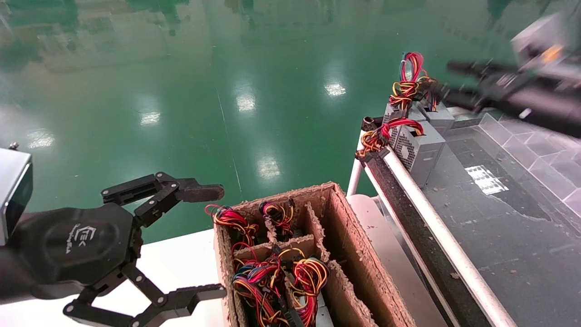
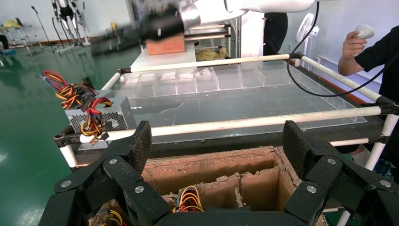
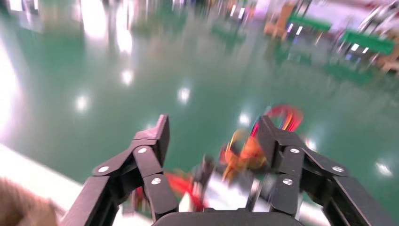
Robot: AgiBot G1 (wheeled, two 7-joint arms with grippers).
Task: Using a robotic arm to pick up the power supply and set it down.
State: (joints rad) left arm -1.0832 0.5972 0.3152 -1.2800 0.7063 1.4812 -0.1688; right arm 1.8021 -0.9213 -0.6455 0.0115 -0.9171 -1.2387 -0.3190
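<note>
The left hand [image 1: 213, 240] hangs low on the robot's left, its two black fingers [image 1: 199, 193] spread wide apart with nothing between them, just beside a brown cardboard box [image 1: 358, 268] that stands on a white bench [image 1: 181, 263]. The box has dividers, and bundles of red, yellow and black wires [image 1: 272, 272] fill some of its compartments. From the left wrist camera the same open fingers [image 2: 139, 146] frame the box [image 2: 211, 167] from above.

The right hand [image 1: 442, 81] is up at the far right, blurred, reaching over the far end of a dark conveyor bench [image 1: 499, 218] edged with a white rail [image 1: 435, 227]. Its fingers [image 3: 155, 141] stand apart in the right wrist view, with nothing gripped. Just under and in front of it sit the power supplies [image 1: 417, 150], grey metal boxes with a perforated face, resting at the far end of the conveyor bench close to the rail, with their coloured wires [image 1: 408, 86] bunched up on top. The right hand is near those wires; whether it touches them is unclear
</note>
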